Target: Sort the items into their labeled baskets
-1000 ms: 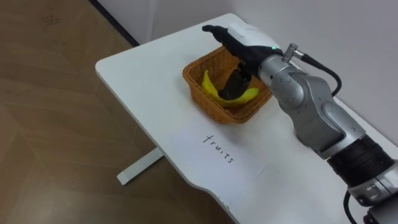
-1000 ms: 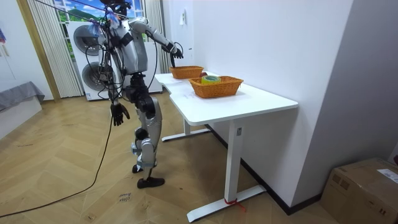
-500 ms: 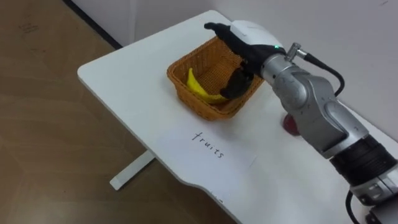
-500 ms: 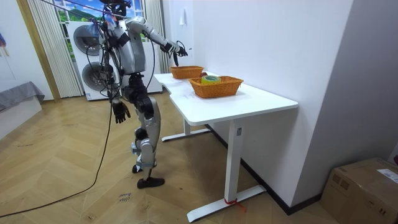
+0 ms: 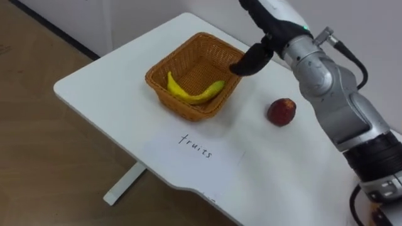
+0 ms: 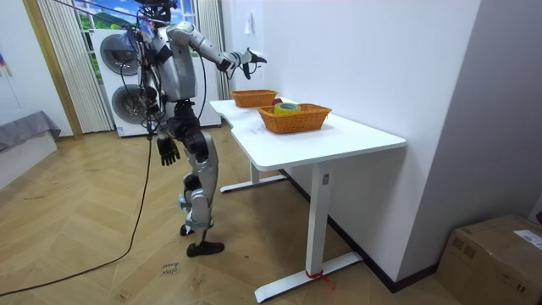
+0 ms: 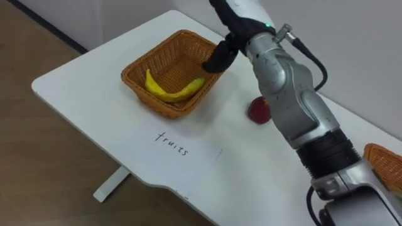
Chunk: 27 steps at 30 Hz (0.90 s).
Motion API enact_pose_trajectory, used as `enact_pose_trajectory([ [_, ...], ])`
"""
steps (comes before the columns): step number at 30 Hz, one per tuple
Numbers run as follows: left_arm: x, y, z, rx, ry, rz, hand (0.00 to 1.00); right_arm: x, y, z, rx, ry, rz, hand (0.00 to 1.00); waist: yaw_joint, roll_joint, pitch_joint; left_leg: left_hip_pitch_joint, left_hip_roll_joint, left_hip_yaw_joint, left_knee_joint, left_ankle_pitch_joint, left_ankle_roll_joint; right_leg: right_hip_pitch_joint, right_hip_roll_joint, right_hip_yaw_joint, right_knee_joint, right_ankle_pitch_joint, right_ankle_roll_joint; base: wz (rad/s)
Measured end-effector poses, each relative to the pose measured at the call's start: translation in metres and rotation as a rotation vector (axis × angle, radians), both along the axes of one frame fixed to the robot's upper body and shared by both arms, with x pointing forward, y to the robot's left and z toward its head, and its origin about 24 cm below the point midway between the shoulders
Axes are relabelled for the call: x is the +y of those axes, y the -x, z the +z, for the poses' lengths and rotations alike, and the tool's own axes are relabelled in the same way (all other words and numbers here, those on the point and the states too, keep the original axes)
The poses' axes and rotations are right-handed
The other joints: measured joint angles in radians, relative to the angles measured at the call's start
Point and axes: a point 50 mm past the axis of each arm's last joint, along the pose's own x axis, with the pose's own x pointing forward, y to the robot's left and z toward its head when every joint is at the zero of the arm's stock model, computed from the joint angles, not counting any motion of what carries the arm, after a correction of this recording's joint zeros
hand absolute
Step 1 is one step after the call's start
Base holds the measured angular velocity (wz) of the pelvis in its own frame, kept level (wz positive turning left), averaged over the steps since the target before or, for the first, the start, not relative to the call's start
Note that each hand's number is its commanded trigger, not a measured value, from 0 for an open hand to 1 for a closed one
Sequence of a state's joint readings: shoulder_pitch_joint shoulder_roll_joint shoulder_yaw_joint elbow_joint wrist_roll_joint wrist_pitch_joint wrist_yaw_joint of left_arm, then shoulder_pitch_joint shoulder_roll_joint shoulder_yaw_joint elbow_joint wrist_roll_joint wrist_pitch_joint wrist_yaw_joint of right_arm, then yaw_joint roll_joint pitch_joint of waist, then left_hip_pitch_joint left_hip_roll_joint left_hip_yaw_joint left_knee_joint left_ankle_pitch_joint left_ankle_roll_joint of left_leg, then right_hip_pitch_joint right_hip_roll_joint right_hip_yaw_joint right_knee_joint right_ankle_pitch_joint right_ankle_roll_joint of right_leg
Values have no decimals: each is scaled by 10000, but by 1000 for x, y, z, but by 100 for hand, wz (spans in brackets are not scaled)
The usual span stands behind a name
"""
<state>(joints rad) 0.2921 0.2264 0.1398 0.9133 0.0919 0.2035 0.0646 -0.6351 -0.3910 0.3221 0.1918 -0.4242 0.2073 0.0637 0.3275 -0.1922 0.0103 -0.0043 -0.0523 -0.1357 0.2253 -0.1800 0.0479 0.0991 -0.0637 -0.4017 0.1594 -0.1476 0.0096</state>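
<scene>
A yellow banana (image 5: pixel 188 94) lies in the wicker fruit basket (image 5: pixel 176 105) at the table's far left end. My right hand (image 5: pixel 267 19) hovers open above the basket's right rim, holding nothing, its dark thumb pointing down toward the rim. A red round fruit (image 5: pixel 281 112) sits on the tabletop just right of the basket, under my right forearm. In the room view I stand at the table's end with the right hand (image 6: pixel 246 59) raised over the baskets and the left hand (image 6: pixel 168 151) hanging at my side.
A sheet of paper with handwriting (image 5: pixel 195 147) lies in front of the fruit basket. A second wicker basket (image 7: pixel 383 160) stands further right; in the room view this basket (image 6: pixel 295 117) holds several items. The white table (image 6: pixel 339 135) stands against the wall, with wooden floor to its left.
My right hand has come up out of the fruit basket; the banana stays inside. The eye view has shifted, bringing the red fruit into sight.
</scene>
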Motion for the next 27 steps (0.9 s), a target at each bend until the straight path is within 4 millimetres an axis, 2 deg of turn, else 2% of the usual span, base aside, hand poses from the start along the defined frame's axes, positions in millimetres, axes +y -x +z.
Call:
enact_pose_trajectory([
  [2, -4, -3, -1, -76, 97, 7, 0, -8, 0, 4, -338, -445, -323, 0, -22, 185, 6, 71, 5, 13, -3, 6, 11, 1, -27, 12, 132, -2, 3, 0],
  [5, -6, -4, -2, -155, 159, -33, 0, -13, 0, 8, -715, -798, -519, 0, -66, 325, 4, 127, 8, 82, -27, 3, 19, 28, -40, 0, 134, -13, 22, -7],
  [7, -9, -7, -3, -204, 211, -175, 0, -14, 0, 9, -845, -1212, -538, 0, -224, 393, 7, 136, 8, 82, -18, 3, 19, 55, -44, -4, 133, -13, 21, 0],
  [9, -11, -7, -3, -173, 278, -278, 0, -16, 2, 4, -777, -1752, -601, 0, -273, 465, -9, 185, 9, 109, -12, 3, 20, 104, -43, 16, 131, -12, 22, 0],
  [11, -13, -8, -4, -154, 332, -447, 0, -20, 5, -7, -392, -2235, -714, 0, -371, 563, -6, 251, 8, 114, -6, -13, 42, 170, -55, 20, 137, -13, 23, 0],
  [14, -16, -9, -4, -219, 392, -455, 0, -22, 7, -14, -140, -2413, -776, 0, -537, 680, 15, 219, -2, 142, -7, -22, 53, 112, -74, 84, 172, -19, 33, -3],
  [18, -19, -15, -4, -426, 456, -509, 0, -31, 8, -15, -175, -2739, -1106, 0, -588, 762, -42, 172, 15, 204, -12, -15, 53, -8, -76, 149, 267, -19, 32, -6],
  [22, -22, -16, -3, -591, 504, -523, 0, -34, 8, -13, -413, -3104, -1363, 0, -796, 873, -104, 366, 14, 186, -54, 15, 71, 170, -75, 141, 264, -33, 54, 2],
  [27, -25, -22, -3, -815, 515, -513, 0, -36, 8, -14, -195, -3829, -1377, 0, -975, 871, -106, 547, 15, 185, -116, 18, 67, 333, -76, 173, 261, -55, 84, 0],
])
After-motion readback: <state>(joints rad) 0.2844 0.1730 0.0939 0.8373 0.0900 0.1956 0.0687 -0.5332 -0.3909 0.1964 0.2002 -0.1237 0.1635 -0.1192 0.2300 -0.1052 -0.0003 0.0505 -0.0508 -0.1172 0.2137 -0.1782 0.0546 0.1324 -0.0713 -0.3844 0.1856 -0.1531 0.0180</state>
